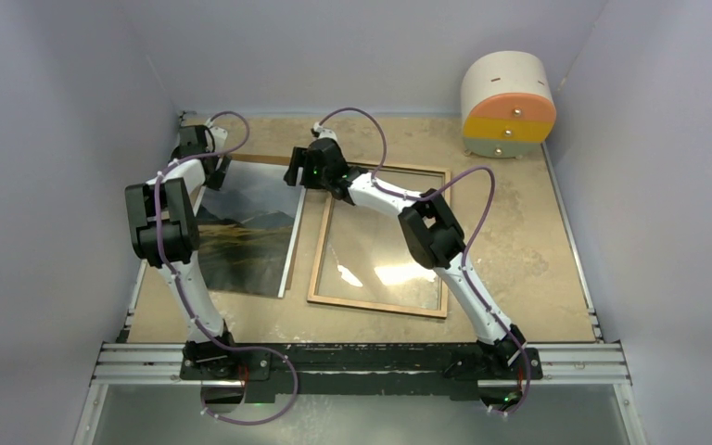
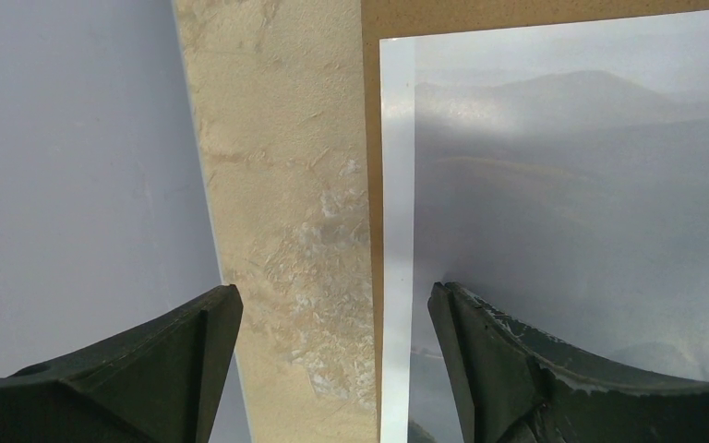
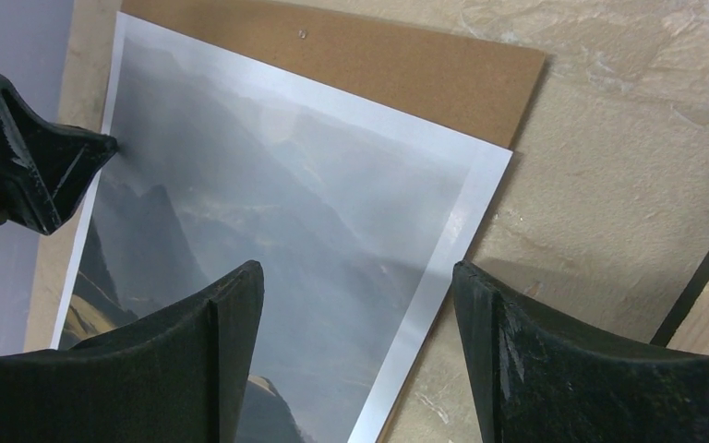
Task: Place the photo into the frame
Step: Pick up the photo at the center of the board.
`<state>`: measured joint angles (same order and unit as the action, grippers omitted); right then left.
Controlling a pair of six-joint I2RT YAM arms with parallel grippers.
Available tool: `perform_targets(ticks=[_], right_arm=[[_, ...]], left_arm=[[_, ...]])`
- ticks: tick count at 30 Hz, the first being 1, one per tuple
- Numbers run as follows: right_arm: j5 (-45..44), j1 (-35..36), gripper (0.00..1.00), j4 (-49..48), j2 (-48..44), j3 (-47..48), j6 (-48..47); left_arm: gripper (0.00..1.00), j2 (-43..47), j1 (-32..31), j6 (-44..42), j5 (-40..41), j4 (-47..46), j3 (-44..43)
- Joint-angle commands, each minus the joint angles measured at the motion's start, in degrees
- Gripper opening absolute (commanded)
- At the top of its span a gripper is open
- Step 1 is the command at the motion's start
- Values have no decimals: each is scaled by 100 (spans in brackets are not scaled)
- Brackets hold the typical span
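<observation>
Left gripper (image 2: 332,305) and right gripper (image 3: 358,277) — jaws spread wide.

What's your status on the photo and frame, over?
Both open, empty: left gripper straddling left edge of photo, right gripper over its far right corner. Photo face up on backing board, beside frame, not inside.

I count 2 robot arms, the left arm (image 1: 160,222) and the right arm (image 1: 431,232), 2 grippers, the left gripper (image 2: 332,291) and the right gripper (image 3: 358,268), 1 photo (image 1: 241,232), 1 frame (image 1: 377,307), 1 brown backing board (image 3: 406,65), 1 round cabinet (image 1: 505,79) with 3 drawers (image 1: 508,111)
</observation>
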<state>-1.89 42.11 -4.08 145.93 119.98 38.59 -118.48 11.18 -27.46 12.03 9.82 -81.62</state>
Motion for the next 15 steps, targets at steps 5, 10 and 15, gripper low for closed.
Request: perform_targets(ticks=[5,10,15], right_arm=[[-455,35,77,358,-243,-130,263],[-262,26,77,371,-34,33,283],[51,17,74,171,254,253,342]], left_arm=[[80,-54,4,-134,-140,444,303],[80,-69,6,-128,-166,447,322],[79,-79,7,-147,-184,469,323]])
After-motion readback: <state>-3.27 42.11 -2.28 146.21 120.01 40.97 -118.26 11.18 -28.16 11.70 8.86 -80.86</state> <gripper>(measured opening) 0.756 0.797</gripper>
